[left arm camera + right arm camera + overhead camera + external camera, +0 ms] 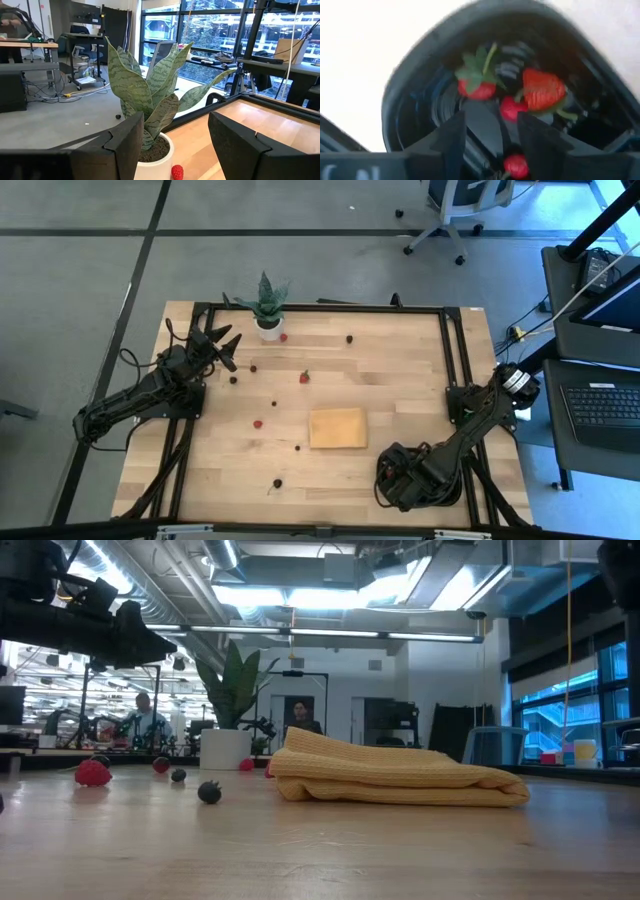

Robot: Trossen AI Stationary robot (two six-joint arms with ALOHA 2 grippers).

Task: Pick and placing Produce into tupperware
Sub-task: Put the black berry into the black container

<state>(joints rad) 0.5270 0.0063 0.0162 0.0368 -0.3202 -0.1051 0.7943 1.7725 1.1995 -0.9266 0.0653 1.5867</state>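
Observation:
My right gripper [491,120] points down into the black tupperware [390,105] at the table's near right, fingers open. Inside it lie red strawberry-like produce with green tops [476,82] [542,89] and a smaller red piece [510,107]. Another red piece [515,165] shows in the gap between the fingers, which do not close on it. In the high view the arm [405,475] covers the tupperware. Loose red [304,377] [258,423] and dark [277,483] [350,337] produce lies on the table. My left gripper [230,348] waits open at the far left.
A folded tan pad [337,428] lies mid-table, just left of my right gripper. A potted spiky plant [268,305] stands at the far edge, right before my left gripper [176,120], with a red piece [177,172] at its pot. A black frame [450,350] borders the tabletop.

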